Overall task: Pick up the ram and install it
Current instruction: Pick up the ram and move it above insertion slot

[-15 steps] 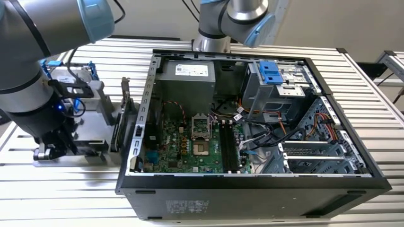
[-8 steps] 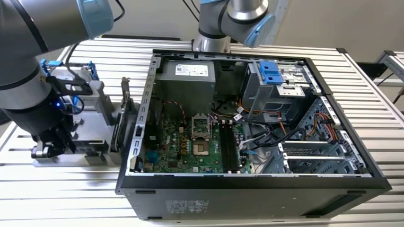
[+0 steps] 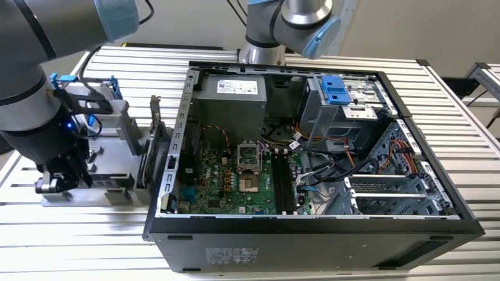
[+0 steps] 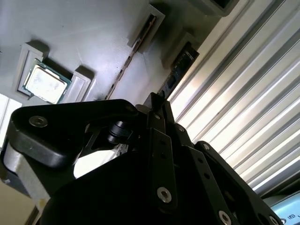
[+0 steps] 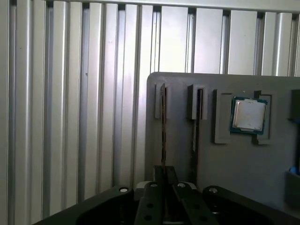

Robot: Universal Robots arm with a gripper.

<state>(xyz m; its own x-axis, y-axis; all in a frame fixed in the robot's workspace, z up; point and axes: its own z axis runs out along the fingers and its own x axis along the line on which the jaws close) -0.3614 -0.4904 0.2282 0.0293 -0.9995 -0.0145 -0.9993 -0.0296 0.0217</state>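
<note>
The ram (image 5: pixel 163 126) is held on edge just clear of its slot in the grey parts tray (image 5: pixel 234 164), seen as a thin dark stick (image 4: pixel 129 61) in both wrist views. My gripper (image 5: pixel 164 180) sits over its near end, fingers drawn close together on either side of the stick, shut on it. From the exterior view the gripper (image 3: pixel 58 184) is low over the tray (image 3: pixel 117 126), at the exterior view's left of the open computer case (image 3: pixel 312 225). The black memory slots (image 3: pixel 283 181) lie on the green motherboard inside the case.
A second stick (image 5: pixel 196 126) stands in the neighbouring tray slot, and a square silver processor (image 5: pixel 248 115) lies in a pocket beside it. The ribbed aluminium table (image 5: pixel 70 117) surrounds the tray. Another arm's base (image 3: pixel 266 35) rises behind the case.
</note>
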